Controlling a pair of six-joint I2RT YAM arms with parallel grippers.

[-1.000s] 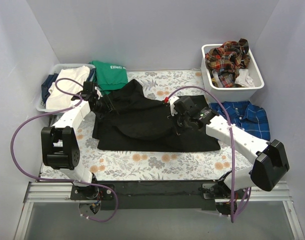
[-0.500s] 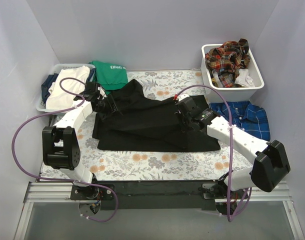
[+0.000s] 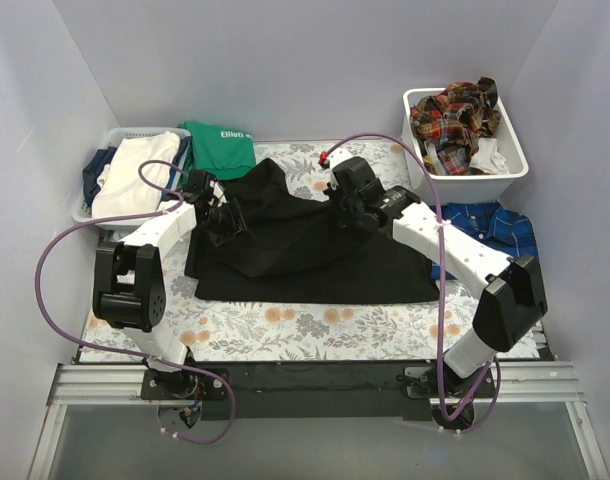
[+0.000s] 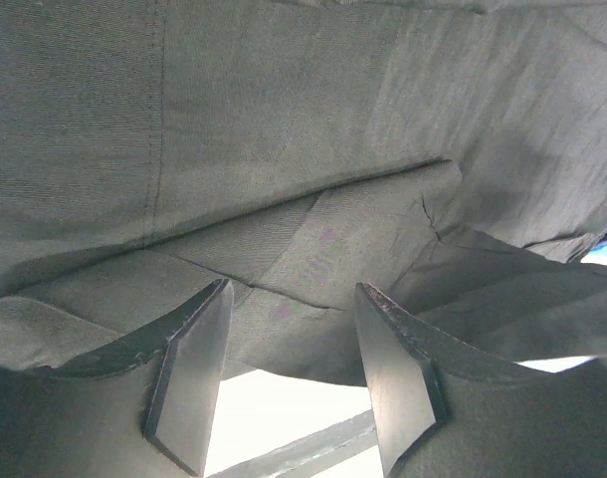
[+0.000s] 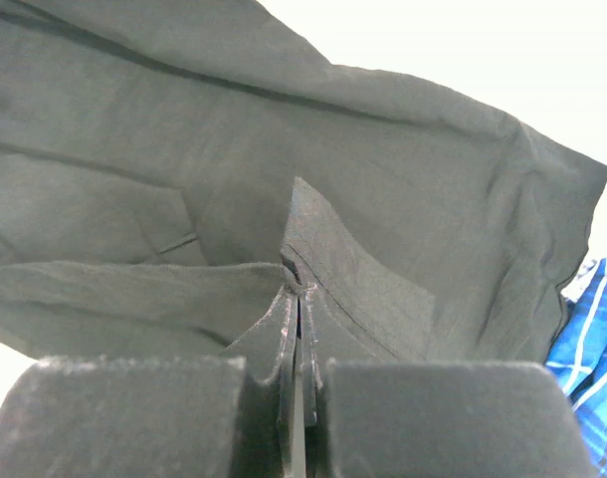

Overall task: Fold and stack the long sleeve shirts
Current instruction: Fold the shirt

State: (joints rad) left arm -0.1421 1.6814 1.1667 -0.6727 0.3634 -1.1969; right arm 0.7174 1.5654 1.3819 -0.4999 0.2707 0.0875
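Observation:
The large black shirt (image 3: pixel 285 245) lies spread on the table's middle, partly folded. My right gripper (image 3: pixel 339 207) is shut on a hemmed edge of the black shirt (image 5: pixel 403 199) and holds it lifted over the shirt's far right part; in the right wrist view the jaws (image 5: pixel 296 291) pinch the cloth tightly. My left gripper (image 3: pixel 228 217) is at the shirt's far left part, open, with black cloth (image 4: pixel 284 149) just beyond its fingertips (image 4: pixel 199 349). A blue plaid shirt (image 3: pixel 490 232) lies at the right. Red-orange plaid shirts (image 3: pixel 453 112) fill a white bin.
The white bin (image 3: pixel 515 165) stands at the back right. A basket (image 3: pixel 95 212) with cream and dark clothes stands at the back left. A green top with white lettering (image 3: pixel 223 148) lies beside it. Purple cables loop over both arms.
My right gripper has moved away from me and to the left, carrying the black shirt's edge with it. My left gripper has shifted a little to the right onto the shirt.

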